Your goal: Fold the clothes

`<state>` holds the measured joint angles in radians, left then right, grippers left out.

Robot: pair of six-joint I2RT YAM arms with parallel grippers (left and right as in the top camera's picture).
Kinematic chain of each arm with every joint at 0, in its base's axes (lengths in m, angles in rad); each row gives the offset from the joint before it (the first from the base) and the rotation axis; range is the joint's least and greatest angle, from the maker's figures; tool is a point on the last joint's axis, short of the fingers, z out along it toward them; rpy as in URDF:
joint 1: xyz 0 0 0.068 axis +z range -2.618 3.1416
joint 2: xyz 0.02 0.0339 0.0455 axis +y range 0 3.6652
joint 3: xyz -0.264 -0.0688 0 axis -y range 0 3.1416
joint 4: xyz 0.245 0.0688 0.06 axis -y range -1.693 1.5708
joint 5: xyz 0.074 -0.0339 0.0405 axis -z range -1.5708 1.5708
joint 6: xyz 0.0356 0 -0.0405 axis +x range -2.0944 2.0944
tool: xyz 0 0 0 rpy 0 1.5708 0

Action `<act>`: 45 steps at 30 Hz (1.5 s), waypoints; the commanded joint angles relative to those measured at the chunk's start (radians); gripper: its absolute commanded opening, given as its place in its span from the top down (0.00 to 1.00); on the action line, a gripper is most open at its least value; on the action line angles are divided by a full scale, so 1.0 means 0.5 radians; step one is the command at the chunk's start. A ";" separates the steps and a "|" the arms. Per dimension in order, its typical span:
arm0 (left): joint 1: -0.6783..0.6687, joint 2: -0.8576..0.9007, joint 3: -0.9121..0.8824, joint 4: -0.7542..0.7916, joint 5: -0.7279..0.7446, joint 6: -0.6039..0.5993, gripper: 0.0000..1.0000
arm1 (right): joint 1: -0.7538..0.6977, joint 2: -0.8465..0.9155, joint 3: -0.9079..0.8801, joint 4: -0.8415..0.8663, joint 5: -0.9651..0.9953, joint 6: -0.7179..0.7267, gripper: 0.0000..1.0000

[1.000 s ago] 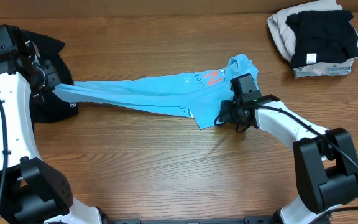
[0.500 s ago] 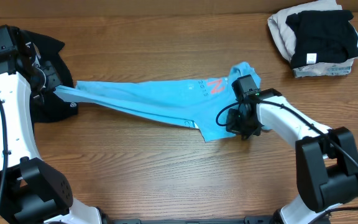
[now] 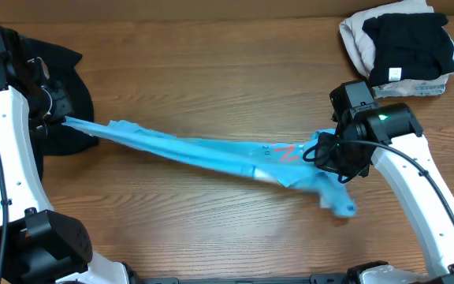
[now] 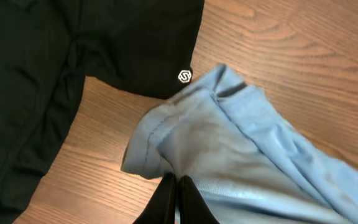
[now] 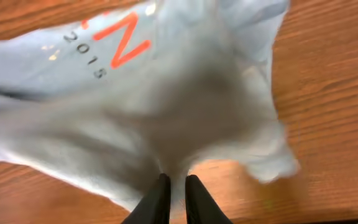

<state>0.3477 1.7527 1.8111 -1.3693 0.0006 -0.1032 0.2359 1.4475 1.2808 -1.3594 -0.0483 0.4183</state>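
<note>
The light-blue T-shirt [image 3: 203, 150] with red-orange and white lettering is stretched in a long band across the table between my two grippers. My left gripper [image 3: 60, 118] is shut on its left end [image 4: 185, 155], beside the black garment [image 3: 57, 87] with a small white logo [image 4: 184, 76]. My right gripper [image 3: 327, 151] is shut on the right end [image 5: 179, 118], lifted above the wood, with a loose piece of fabric [image 3: 337, 201] hanging below it.
A folded stack of black and light-coloured clothes [image 3: 404, 47] lies at the back right corner. The wooden table [image 3: 211, 71] runs around the shirt; its far edge is at the top of the overhead view.
My right gripper has pulled the shirt's right end to the right and toward the front, lifting it. The shirt has drawn out into a tighter, slanting band. The left gripper has barely moved.
</note>
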 commanded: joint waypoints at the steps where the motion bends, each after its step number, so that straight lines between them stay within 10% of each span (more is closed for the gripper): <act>1: 0.014 -0.016 0.049 0.002 -0.021 0.045 0.96 | -0.007 0.008 0.023 0.056 0.027 -0.005 0.89; 10: 0.014 -0.016 0.049 0.002 -0.015 0.059 0.96 | 0.002 0.008 -0.018 0.036 -0.026 -0.007 0.95; 18: 0.011 -0.015 0.049 0.011 -0.014 0.058 0.96 | 0.270 0.080 -0.330 0.410 -0.080 -0.098 0.46; 26: 0.011 -0.015 0.049 0.016 -0.014 0.058 0.96 | 0.349 0.238 -0.665 0.890 -0.079 -0.105 0.42; 39: 0.011 -0.015 0.049 0.018 -0.014 0.059 0.96 | 0.349 0.248 -0.755 1.038 -0.281 -0.225 0.66; 43: 0.011 -0.015 0.049 0.017 -0.014 0.058 0.96 | 0.349 0.248 -0.755 1.025 -0.280 -0.224 0.96; 45: 0.011 -0.015 0.049 0.018 -0.014 0.059 0.96 | 0.349 0.247 -0.747 1.010 -0.278 -0.224 0.96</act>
<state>0.3477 1.7527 1.8111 -1.3647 0.0002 -0.0963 0.4080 1.5742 0.9092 -0.8528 -0.1764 0.3134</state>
